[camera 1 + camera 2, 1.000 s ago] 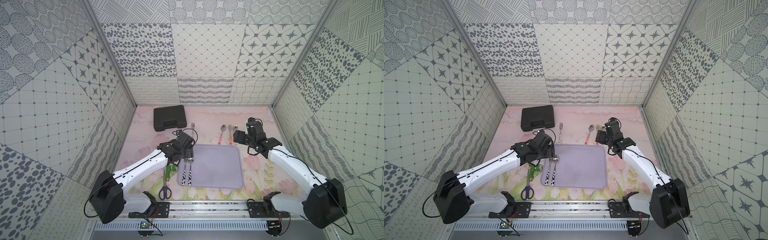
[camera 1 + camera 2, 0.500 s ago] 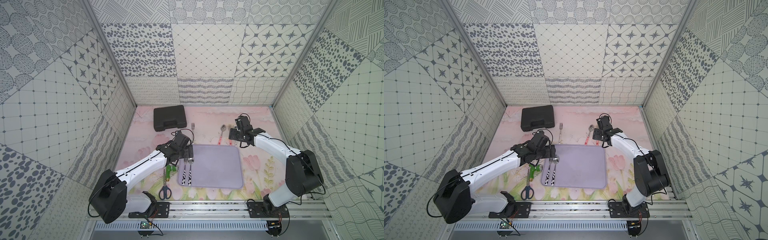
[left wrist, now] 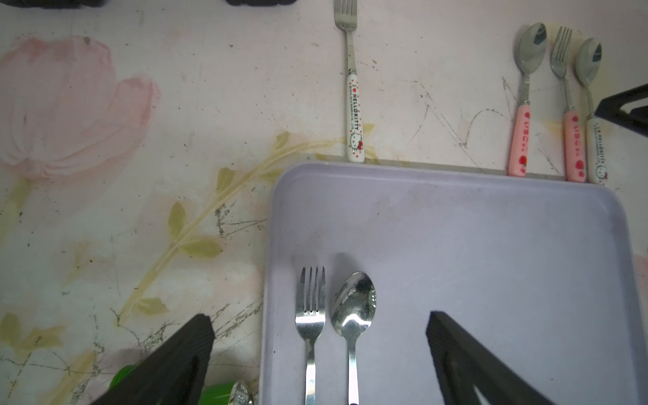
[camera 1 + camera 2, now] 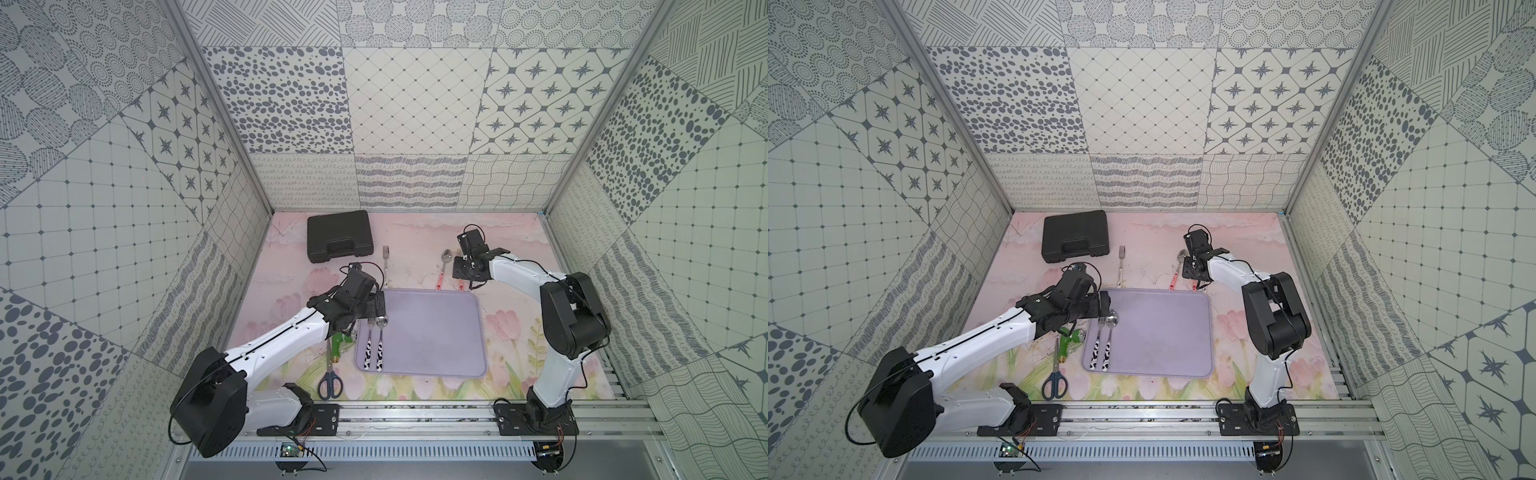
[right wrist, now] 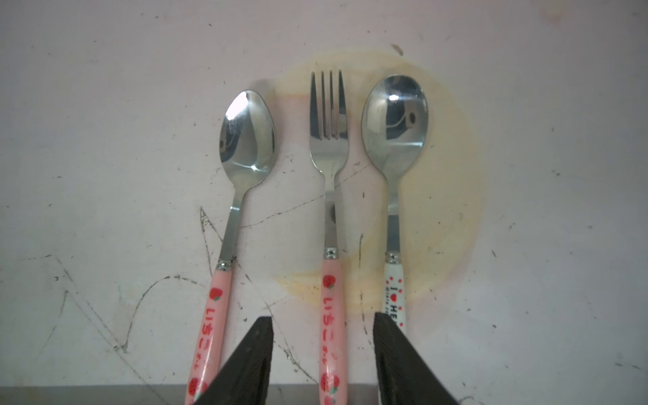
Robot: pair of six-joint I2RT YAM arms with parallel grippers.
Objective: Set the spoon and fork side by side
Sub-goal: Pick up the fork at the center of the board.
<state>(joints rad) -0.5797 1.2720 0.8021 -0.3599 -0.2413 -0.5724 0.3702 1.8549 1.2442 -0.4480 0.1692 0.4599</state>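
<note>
**Tray and cutlery.** Near the left-arm side of the tray (image 3: 491,245), a cow-print fork (image 3: 310,308) and cow-print spoon (image 3: 353,301) are laid side by side, parallel and just apart. The left gripper (image 3: 317,315) is held above them with its jaws wide apart and empty. Behind the tray, 3 pieces are lined up on the mat (image 5: 105,105): pink spoon (image 5: 247,133), pink fork (image 5: 329,140) and white spoon (image 5: 394,122), with the right gripper (image 5: 322,317) set astride the pink fork's handle, jaws narrowly apart and a gap seen on each side; 1 white fork (image 3: 354,115) is seen well apart from them.
</note>
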